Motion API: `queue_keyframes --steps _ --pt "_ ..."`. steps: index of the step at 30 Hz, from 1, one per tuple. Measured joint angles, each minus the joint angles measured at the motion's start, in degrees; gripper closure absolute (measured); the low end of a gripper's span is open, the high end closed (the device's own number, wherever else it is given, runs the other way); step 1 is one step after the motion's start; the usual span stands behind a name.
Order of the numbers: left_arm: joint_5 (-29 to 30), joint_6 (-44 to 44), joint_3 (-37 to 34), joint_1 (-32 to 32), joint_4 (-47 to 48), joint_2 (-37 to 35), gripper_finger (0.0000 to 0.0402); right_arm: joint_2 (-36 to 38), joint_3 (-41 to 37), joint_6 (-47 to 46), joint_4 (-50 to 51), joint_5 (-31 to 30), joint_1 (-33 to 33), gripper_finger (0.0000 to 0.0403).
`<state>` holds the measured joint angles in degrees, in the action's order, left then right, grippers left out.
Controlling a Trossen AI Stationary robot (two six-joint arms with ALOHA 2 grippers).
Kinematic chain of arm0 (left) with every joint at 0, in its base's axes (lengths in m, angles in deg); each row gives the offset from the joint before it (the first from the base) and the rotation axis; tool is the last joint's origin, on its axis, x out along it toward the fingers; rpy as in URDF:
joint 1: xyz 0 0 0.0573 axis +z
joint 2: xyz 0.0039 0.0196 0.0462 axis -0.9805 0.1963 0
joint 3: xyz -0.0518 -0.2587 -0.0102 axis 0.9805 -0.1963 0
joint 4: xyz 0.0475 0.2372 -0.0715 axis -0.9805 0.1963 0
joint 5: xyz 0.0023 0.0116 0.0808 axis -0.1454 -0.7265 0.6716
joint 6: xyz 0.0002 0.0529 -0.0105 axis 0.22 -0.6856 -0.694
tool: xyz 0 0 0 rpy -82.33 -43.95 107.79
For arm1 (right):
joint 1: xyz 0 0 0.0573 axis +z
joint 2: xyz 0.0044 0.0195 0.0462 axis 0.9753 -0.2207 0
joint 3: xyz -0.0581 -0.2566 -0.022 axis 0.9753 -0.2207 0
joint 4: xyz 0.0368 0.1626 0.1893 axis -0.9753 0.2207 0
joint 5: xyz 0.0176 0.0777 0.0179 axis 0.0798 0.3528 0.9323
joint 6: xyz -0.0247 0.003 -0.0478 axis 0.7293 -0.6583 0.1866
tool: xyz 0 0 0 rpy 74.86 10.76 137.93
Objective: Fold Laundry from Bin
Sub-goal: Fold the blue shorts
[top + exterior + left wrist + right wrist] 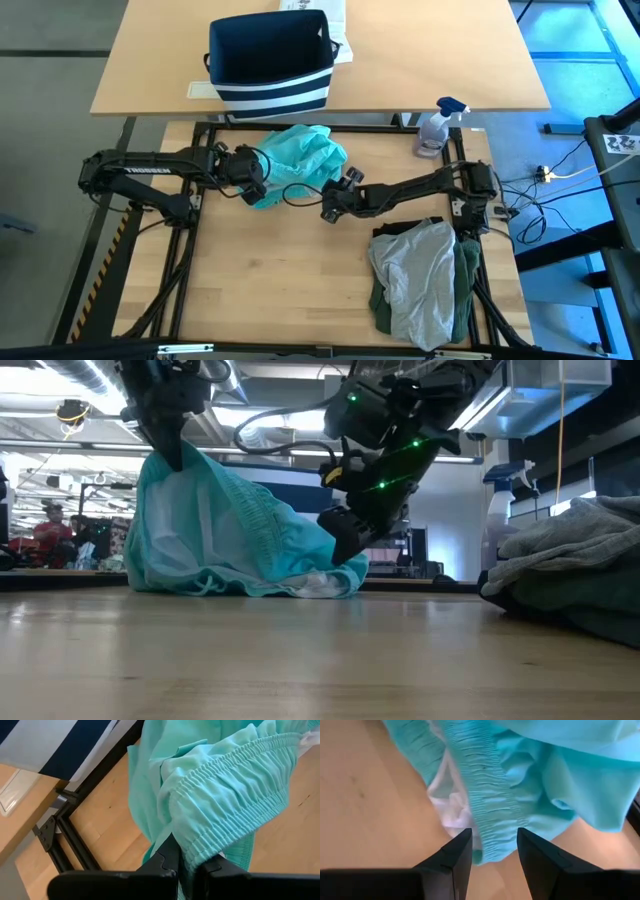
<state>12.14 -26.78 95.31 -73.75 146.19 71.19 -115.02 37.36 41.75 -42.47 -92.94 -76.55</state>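
"TROSSEN" reads on the left arm, whose left claw is clamped on the teal-green garment partly lifted off the desk below the empty-looking bin, while the right claw gapes half-wide around its gathered waistband

Teal-green garment, soft cloth with a gathered elastic waistband running across the fabric, pinched at a fold of that band between the two dark fingers of the left gripper, which are closed tight on it. Light wooden counter beneath, crossed by black metal frame bars joined at a bracketed corner. Navy fabric bin with white stripes at the far edge, standing on a second, raised wooden surface.
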Motion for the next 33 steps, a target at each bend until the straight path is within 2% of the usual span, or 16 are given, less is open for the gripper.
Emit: queue_keyframes --steps 4,8,12,15,21,26,33 --pt "-0.2 -0.2 0.0 -0.1 0.0 0.0 0.0392 0.0 0.0 1.5 0.3 2.4 0.1 0.024" --pt "-0.2 -0.4 0.0 -0.5 0.0 0.0 0.0392 -0.7 -0.1 2.1 0.5 2.7 -0.3 0.0202" --pt "-0.2 -0.5 0.0 -1.1 0.0 0.0 0.0392 -0.7 0.0 2.4 0.3 -0.1 -0.9 0.0153" --pt "-0.2 -0.5 0.0 -1.7 0.0 0.0 0.0392 -0.7 0.0 2.5 0.2 -1.9 -1.8 0.0132" --pt "-0.2 -0.5 0.0 -2.1 0.0 0.0 0.0392 -1.6 -0.1 2.8 1.1 -1.2 -3.5 0.0145" --pt "-0.1 -0.5 0.0 -2.1 0.1 0.0 0.0392 -2.3 0.0 5.1 0.9 3.7 -2.7 0.0168" --pt "-0.2 -0.5 0.0 -2.1 0.2 0.0 0.0392 -2.3 0.0 6.5 1.5 -2.9 -1.4 0.0173"
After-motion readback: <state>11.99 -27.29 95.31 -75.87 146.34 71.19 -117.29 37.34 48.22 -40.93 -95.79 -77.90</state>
